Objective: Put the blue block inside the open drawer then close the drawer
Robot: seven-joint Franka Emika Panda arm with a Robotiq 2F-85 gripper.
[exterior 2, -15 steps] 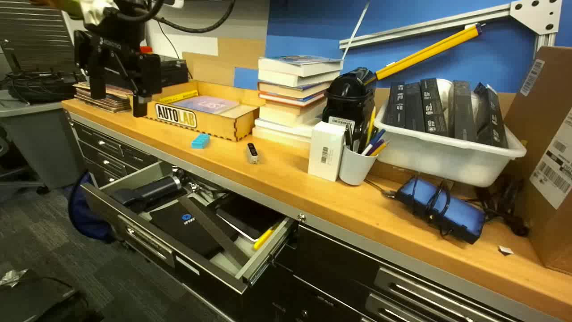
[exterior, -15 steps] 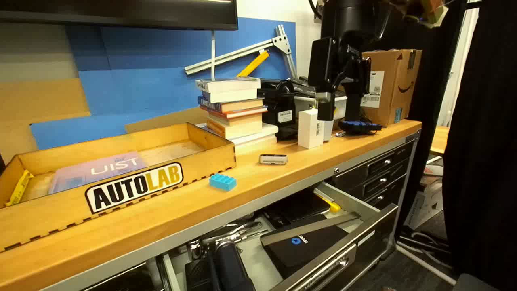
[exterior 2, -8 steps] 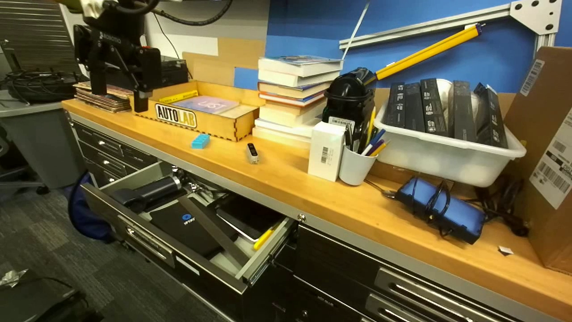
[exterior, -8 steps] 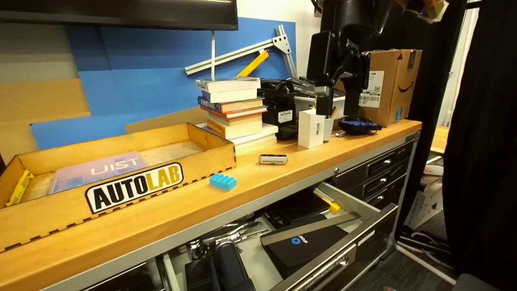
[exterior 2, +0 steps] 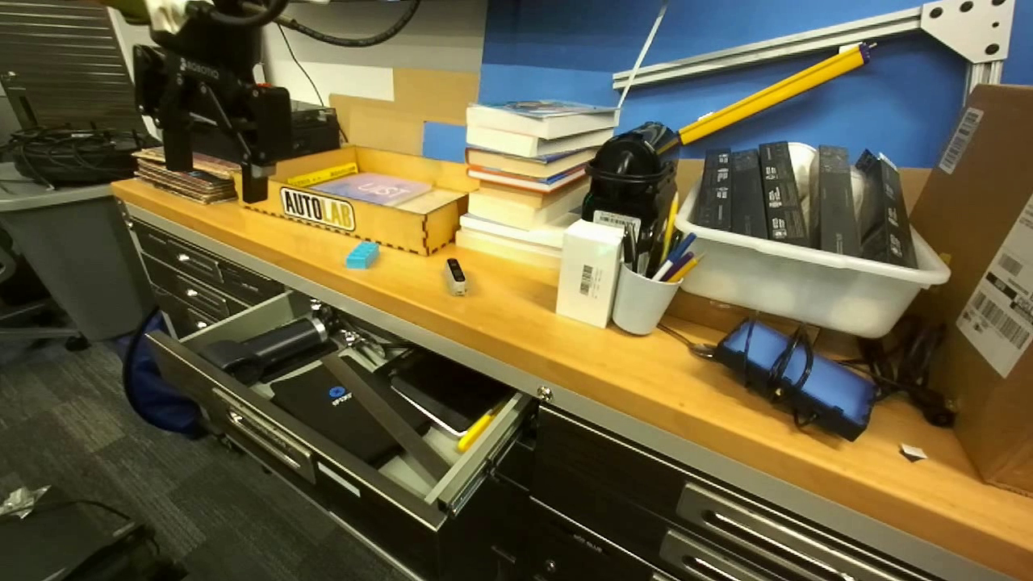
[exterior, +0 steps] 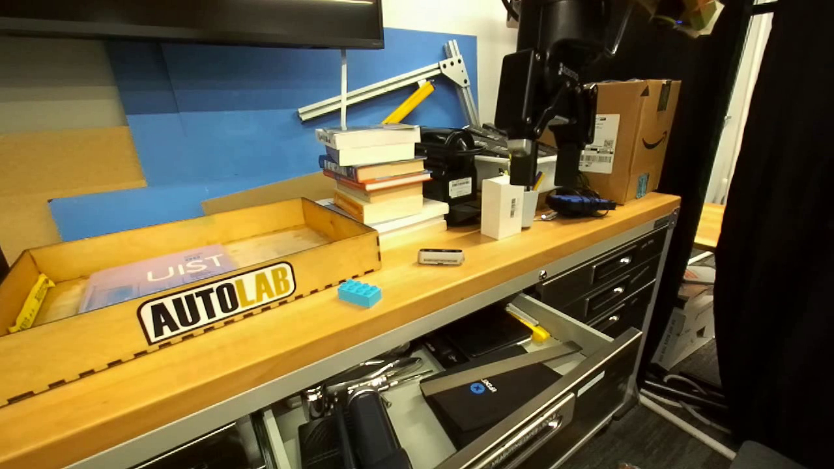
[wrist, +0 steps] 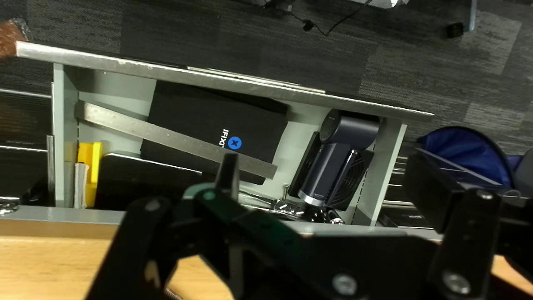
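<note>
Blue block [exterior 2: 362, 255] sits unmoved on the bench [exterior 2: 500, 315], left of centre in an exterior view; drawer [exterior 2: 266, 436] open, lower left. Gripper [exterior 2: 217, 179], upper left, is slightly higher than a second ago, jaws parted, empty; pick likely still ahead.

The place looks like a lab, fitted out as a workshop. Lower than the end effector [exterior 2: 217, 175] and to one side, a wooden tray [exterior 2: 387, 226] is lettered AUTOLAB and holds a book [exterior: 124, 280] marked UIST. Below the end effector runs a wooden bench [exterior 2: 508, 327] over dark metal drawers [exterior 2: 613, 456]; an open drawer [wrist: 382, 175] there holds a black IFIXIT case [wrist: 208, 112] with a metal strip [wrist: 175, 140] across it. Well apart from the end effector, a metal-profile frame [exterior 2: 767, 50] stands before blue panels [exterior 2: 549, 48], and grey carpet [wrist: 291, 50] lies far beneath.
</note>
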